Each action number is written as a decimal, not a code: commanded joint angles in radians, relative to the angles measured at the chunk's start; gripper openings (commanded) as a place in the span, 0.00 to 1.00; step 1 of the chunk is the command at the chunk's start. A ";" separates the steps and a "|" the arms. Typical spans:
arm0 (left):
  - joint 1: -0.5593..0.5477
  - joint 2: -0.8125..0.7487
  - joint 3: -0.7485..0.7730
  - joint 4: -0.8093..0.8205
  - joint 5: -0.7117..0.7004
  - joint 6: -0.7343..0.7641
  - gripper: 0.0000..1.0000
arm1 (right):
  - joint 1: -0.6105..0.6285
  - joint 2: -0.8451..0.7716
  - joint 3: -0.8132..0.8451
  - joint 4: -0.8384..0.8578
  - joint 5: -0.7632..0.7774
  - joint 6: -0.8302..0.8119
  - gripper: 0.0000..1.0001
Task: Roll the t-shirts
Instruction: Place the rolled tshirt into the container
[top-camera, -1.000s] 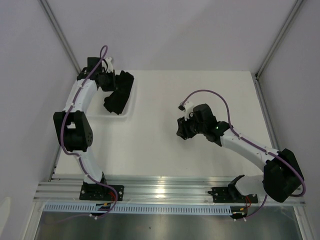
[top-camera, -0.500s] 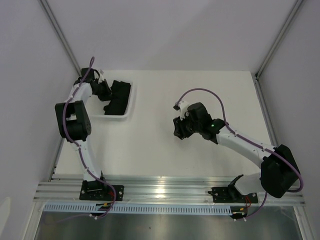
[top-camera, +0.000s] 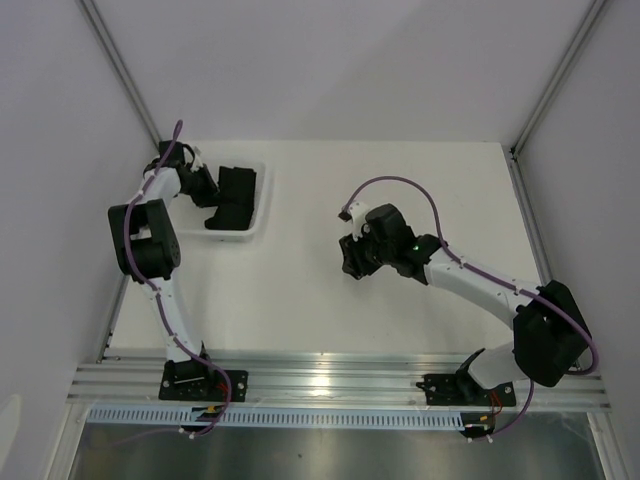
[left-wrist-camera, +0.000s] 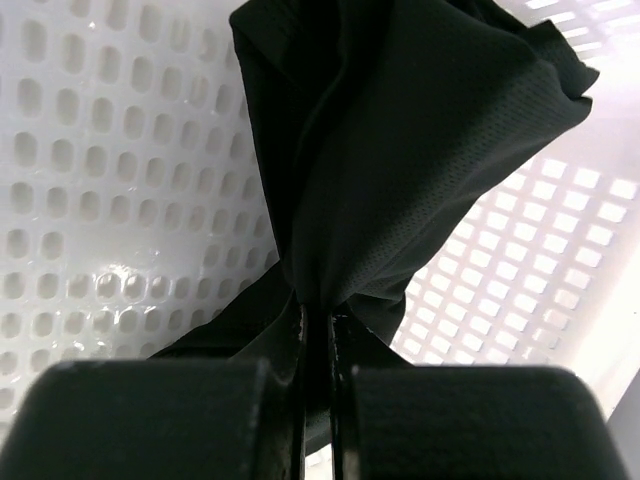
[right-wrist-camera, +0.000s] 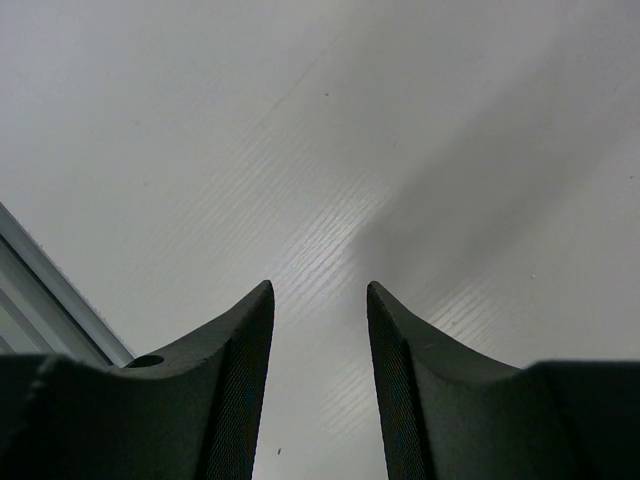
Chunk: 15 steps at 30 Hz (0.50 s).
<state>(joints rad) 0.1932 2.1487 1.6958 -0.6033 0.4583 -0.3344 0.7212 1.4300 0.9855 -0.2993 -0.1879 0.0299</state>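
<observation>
My left gripper (left-wrist-camera: 317, 312) is clamped almost fully closed on a fold of the black t-shirt (left-wrist-camera: 400, 150). In the wrist view the cloth is pinched right between the two fingers (left-wrist-camera: 290, 400). It bunches at the tips and fans out above them toward the upper right of the frame. A second flap hangs off to the lower left of the fingers. The shirt is crumpled, and I see no roll shape in it.

Behind the cloth the white mesh basket (left-wrist-camera: 90, 170) fills the rest of that frame, with an oval-holed wall on the left and a square grid at lower right. From the top view the left arm (top-camera: 150, 240) reaches to the upper left of the frame. The gripper sits at the basket and the shirt is a dark lump inside it. I can't tell whether the shirt rests on the basket floor or hangs clear of it.

My right gripper (right-wrist-camera: 318, 292) stands partly open with a moderate gap and nothing between the fingers. Only bare white table (right-wrist-camera: 300, 120) shows beyond the tips. In the top view it hangs near frame centre over the table, pointing left, well apart from the basket. Both arm bases sit on the metal rail (top-camera: 320, 380) along the bottom.
</observation>
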 joint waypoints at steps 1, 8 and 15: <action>0.009 -0.001 -0.001 -0.038 -0.044 0.028 0.01 | 0.011 0.007 0.047 -0.011 0.013 -0.010 0.45; 0.006 0.042 0.057 -0.082 -0.037 0.078 0.27 | 0.011 0.017 0.051 -0.004 0.008 -0.013 0.45; 0.006 -0.015 0.062 -0.093 -0.079 0.101 0.49 | 0.012 0.010 0.053 0.000 -0.001 -0.015 0.46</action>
<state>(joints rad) 0.1932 2.1818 1.7180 -0.6647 0.4126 -0.2653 0.7269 1.4441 0.9932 -0.3092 -0.1883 0.0254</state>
